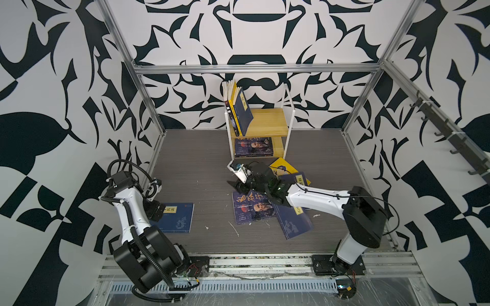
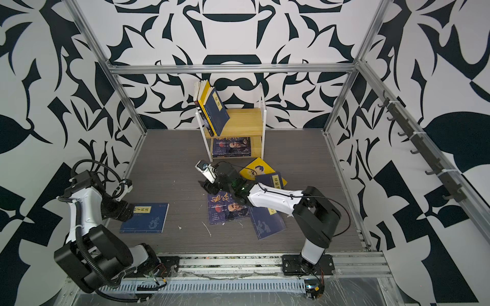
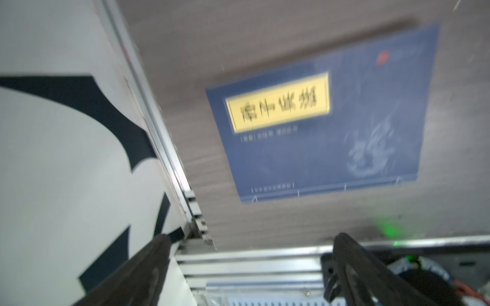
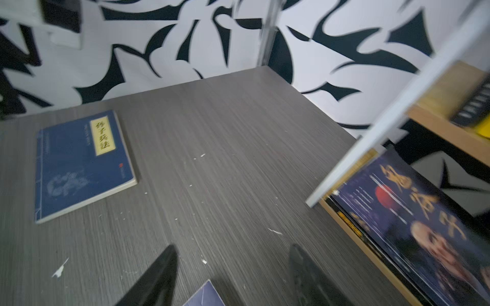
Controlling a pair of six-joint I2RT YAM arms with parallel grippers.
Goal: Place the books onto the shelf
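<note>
While the right gripper (image 4: 233, 247) hangs spread and empty over the top edge of a portrait book (image 1: 252, 209) on the counter (image 1: 191, 164), the left gripper (image 3: 252, 236) is spread too, empty, near a navy book (image 3: 318, 119). At the back, the shelf (image 1: 270, 119) has books (image 1: 242, 111) leaning on its upper tier and another portrait copy (image 1: 253, 145) on the lower.

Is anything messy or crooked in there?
Yes. The standing books on the top board of the shelf lean sideways, splayed at the top. On the table a pile of books lies crisscrossed, overlapping at odd angles. Small white scraps litter the tabletop; I cannot tell what they are.
</note>
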